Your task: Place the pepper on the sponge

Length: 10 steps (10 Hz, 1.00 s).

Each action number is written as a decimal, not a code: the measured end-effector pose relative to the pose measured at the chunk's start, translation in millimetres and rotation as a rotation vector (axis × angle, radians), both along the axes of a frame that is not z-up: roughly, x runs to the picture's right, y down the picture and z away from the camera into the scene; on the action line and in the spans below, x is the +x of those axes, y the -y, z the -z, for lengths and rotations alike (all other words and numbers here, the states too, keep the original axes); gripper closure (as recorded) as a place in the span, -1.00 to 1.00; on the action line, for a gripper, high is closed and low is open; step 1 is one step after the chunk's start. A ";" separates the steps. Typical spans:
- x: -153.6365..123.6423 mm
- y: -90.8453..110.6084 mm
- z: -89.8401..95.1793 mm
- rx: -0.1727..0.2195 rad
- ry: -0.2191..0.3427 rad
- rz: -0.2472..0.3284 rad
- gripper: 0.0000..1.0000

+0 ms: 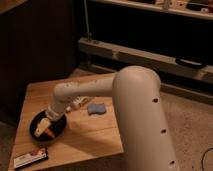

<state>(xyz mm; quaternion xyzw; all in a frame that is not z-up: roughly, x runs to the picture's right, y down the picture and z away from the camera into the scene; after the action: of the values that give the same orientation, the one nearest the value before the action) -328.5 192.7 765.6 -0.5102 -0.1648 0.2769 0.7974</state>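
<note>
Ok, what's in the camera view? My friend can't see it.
A white robot arm reaches down over a wooden table, its open tool above a black bowl with a small orange pepper in it. A light-blue sponge lies on the table to the right of the bowl, apart from it.

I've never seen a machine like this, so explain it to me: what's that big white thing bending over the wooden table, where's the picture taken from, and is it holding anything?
The white shape is a robot arm. There is one view, looking down past the arm; where the camera sits I cannot tell. The gripper is over a black bowl, its fingers open above a small orange pepper. Nothing looks held. Also on the table are a light-blue sponge, a white tube and a flat packet.
</note>
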 end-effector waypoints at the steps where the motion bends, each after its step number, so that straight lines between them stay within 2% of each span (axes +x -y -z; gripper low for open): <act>1: -2.9 -2.4 -2.2 0.001 -0.003 0.014 -0.60; 4: -3.8 -10.3 -8.6 0.008 -0.026 0.052 -0.60; 7: -9.3 -10.1 -10.4 0.069 -0.050 0.104 -0.60; 10: -12.7 -7.3 -10.7 0.106 -0.051 0.135 -0.60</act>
<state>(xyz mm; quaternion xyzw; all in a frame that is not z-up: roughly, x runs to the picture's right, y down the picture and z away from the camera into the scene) -341.2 200.0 776.3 -0.4699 -0.1242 0.2264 0.8441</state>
